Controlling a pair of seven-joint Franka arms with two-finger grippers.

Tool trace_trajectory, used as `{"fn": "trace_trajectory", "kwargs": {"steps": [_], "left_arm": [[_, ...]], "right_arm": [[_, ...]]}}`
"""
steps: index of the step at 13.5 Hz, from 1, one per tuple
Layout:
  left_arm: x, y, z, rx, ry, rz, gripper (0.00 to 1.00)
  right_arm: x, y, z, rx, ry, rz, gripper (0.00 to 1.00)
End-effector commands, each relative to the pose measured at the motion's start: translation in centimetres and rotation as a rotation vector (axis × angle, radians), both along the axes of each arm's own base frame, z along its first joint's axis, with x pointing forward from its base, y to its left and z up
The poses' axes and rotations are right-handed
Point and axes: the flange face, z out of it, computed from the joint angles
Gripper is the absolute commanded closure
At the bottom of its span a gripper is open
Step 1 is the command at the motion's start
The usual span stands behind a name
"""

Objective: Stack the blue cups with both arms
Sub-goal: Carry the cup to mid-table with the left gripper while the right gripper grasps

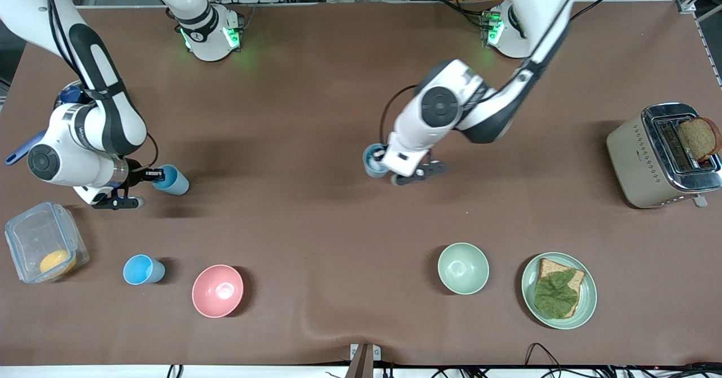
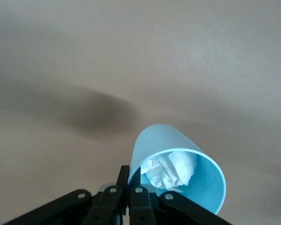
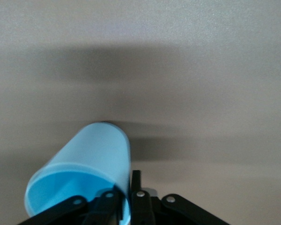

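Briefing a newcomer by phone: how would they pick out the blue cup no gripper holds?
Find the clear box at the right arm's end of the table. The free cup stands upright between it and the pink bowl. Unlike it, the plain cup is pinched by the right gripper near the box, the paper-filled cup by the left gripper mid-table.
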Motion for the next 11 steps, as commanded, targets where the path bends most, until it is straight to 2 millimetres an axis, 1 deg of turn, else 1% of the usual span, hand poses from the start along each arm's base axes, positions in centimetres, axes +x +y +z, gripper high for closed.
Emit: {"fn": "trace_trajectory", "kwargs": {"steps": [1, 2, 4, 5, 6, 8, 9, 10, 11], "left_arm": [[0.0, -4.4, -2.8, 0.024, -0.018, 0.035, 1.0], [-0.6, -5.8, -4.0, 0.04, -0.016, 0.056, 1.0], [-2.1, -8.1, -5.9, 0.039, -0.041, 0.068, 1.0], [-2.7, -8.8, -7.0, 0.029, -0.048, 0.073, 1.0], [-2.9, -9.2, -7.8, 0.02, -0.05, 0.083, 1.0], [-2.8, -9.2, -8.8, 0.011, -0.05, 0.098, 1.0], [-2.7, -9.1, -9.1, 0.013, -0.047, 0.102, 0.76], [-2.4, -8.9, -9.1, 0.013, -0.048, 0.105, 0.14], [-2.4, -8.9, -8.7, 0.012, -0.057, 0.098, 0.0]], "right_arm": [[0.5, -0.2, 1.4, 0.005, -0.018, 0.023, 1.0], [1.3, 0.0, 3.4, 0.009, -0.026, 0.052, 1.0], [3.1, 0.2, 7.3, 0.036, 0.024, 0.075, 1.0], [3.8, 0.9, 9.1, 0.044, 0.046, 0.085, 1.0], [4.3, 2.6, 10.4, 0.049, 0.066, 0.104, 1.0], [4.5, 5.5, 12.3, 0.118, 0.072, 0.102, 1.0], [4.4, 6.6, 12.7, 0.143, 0.072, 0.098, 1.0], [4.3, 7.8, 13.3, 0.154, 0.069, 0.1, 1.0], [4.3, 10.1, 13.9, 0.159, 0.063, 0.11, 1.0]]}}
